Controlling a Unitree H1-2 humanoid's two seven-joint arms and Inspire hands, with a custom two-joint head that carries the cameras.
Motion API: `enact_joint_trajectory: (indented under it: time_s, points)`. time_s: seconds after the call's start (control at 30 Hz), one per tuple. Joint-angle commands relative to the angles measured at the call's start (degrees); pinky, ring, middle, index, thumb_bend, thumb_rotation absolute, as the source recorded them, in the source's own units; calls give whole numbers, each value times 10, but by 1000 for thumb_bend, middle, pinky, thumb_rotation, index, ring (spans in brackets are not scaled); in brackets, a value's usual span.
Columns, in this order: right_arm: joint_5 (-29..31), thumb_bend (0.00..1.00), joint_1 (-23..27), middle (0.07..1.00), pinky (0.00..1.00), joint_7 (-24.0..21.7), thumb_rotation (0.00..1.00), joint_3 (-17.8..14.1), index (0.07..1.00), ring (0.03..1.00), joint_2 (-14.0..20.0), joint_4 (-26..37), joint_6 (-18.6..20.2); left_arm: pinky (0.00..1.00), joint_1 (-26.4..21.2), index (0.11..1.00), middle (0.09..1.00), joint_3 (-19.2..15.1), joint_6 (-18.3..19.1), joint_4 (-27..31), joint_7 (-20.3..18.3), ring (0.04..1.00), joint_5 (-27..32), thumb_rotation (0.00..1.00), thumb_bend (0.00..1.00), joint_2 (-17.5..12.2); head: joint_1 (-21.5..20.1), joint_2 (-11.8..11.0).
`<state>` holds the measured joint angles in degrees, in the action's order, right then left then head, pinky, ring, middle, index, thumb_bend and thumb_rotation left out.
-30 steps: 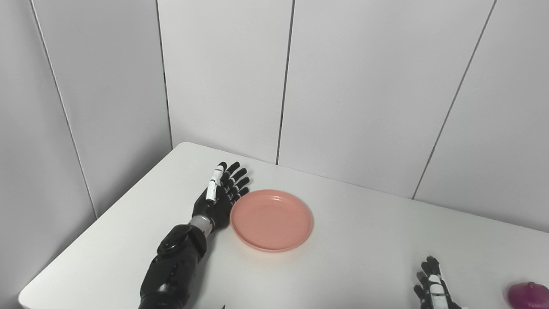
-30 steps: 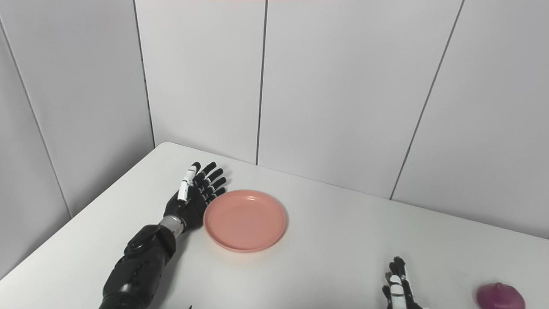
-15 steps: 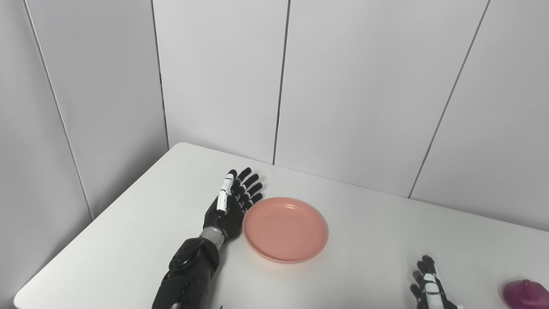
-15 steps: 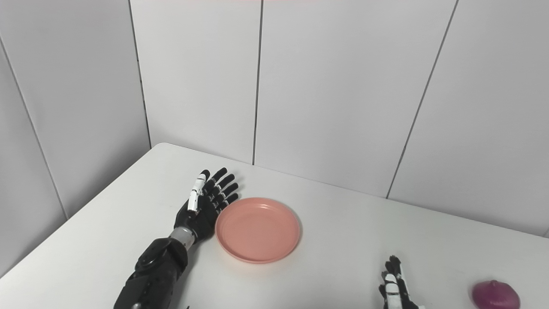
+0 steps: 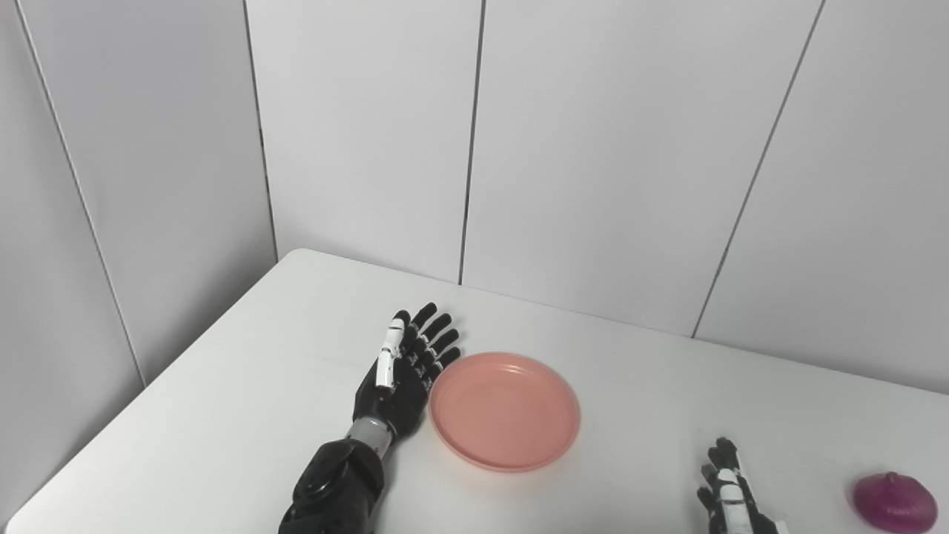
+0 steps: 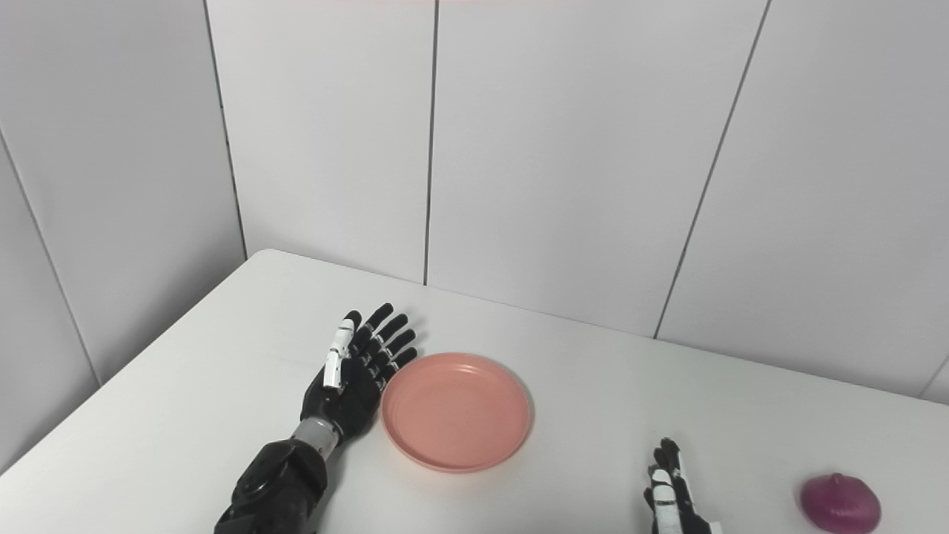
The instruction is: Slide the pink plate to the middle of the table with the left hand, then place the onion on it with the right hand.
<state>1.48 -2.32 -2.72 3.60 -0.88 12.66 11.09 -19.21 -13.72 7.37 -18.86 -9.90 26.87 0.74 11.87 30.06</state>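
The plate is round, salmon-pink, shallow, with a low raised rim and nothing in it. It lies flat on the white worktop, left of centre and about midway between the near and far edges.

The left hand lies edge-on along the plate's left rim, palm toward it, fingers straight, spread and grasping nothing. The lower palm appears to touch the rim, though contact cannot be confirmed from this angle.

The onion is purple, squat, with a small peak on top. It sits at the near right of the worktop, well apart from the plate.

The right hand shows only partly at the bottom edge, between plate and onion, near the onion but not touching it. Its visible fingers point up and are released, holding nothing.

Bare worktop extends right of the plate as far as the right hand. The far edge meets the grey panelled wall; the far left corner is rounded.
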Motion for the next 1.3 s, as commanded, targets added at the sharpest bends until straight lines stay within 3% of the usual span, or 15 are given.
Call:
enact_joint_trajectory:
  time_s: [0.0,0.47,1.03,1.27]
  points:
    - [1,140,14,1000,1000,3,1000,-2,1000,996,-6,12,-39,920,11,909,922,8,8,2,6,912,-7,1000,352,6,-4,3]
    - [-6,183,18,997,1000,15,1000,3,998,985,-14,13,-31,906,60,908,924,36,23,81,21,912,-8,1000,361,40,-44,35]
    - [-17,213,19,988,976,26,1000,11,996,973,-24,16,-23,930,94,909,929,67,59,177,86,922,-22,1000,375,92,-81,54]
    - [-22,223,18,976,965,32,1000,13,982,963,-32,17,-22,937,110,913,933,90,69,206,91,928,-29,1000,376,97,-104,60]
